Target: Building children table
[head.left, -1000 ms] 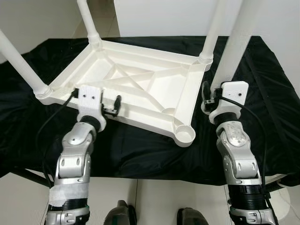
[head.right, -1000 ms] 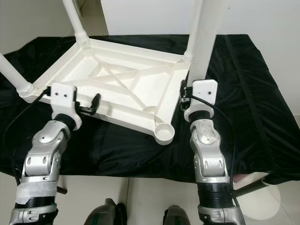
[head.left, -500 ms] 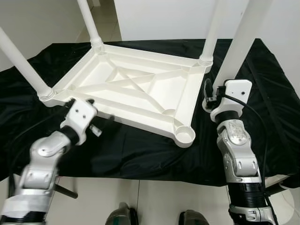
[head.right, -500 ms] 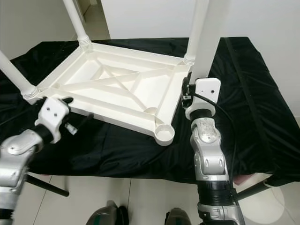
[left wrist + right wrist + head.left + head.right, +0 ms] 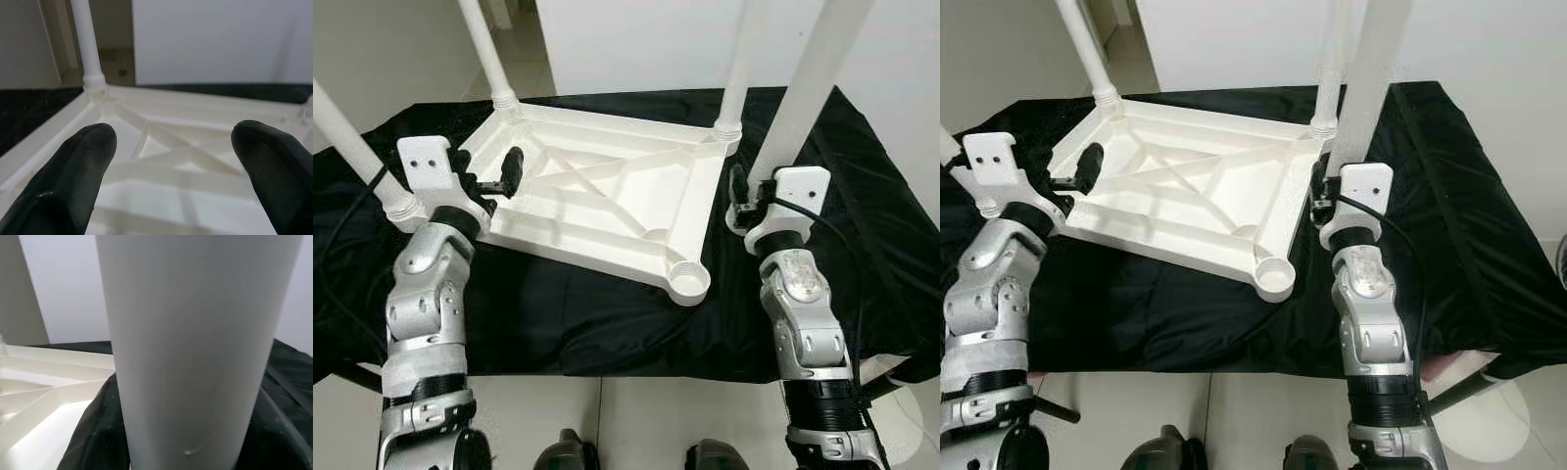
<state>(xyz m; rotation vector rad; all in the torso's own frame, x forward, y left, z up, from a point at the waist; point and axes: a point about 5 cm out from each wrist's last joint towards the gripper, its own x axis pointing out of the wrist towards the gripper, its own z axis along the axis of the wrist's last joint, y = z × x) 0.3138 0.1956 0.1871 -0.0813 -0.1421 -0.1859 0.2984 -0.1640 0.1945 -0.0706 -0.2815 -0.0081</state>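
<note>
Upturned white plastic tabletop (image 5: 607, 211) — stiff, light, slick; grip its rim. Left tool (image 5: 494, 181) open; right tool (image 5: 744, 201) clamps loose leg (image 5: 803, 93).

Upturned white tabletop (image 5: 1195, 201) on black cloth (image 5: 1449, 225); right gripper (image 5: 1320, 201) clamping loose leg (image 5: 1371, 83); left gripper (image 5: 1072, 174) spread over rim.

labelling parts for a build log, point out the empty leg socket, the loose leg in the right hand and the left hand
empty leg socket (image 5: 687, 282), left eye view, ring rim
loose leg (image 5: 808, 83), left eye view, mid shaft
left hand (image 5: 171, 161), left wrist view, gap between fingertips
</note>
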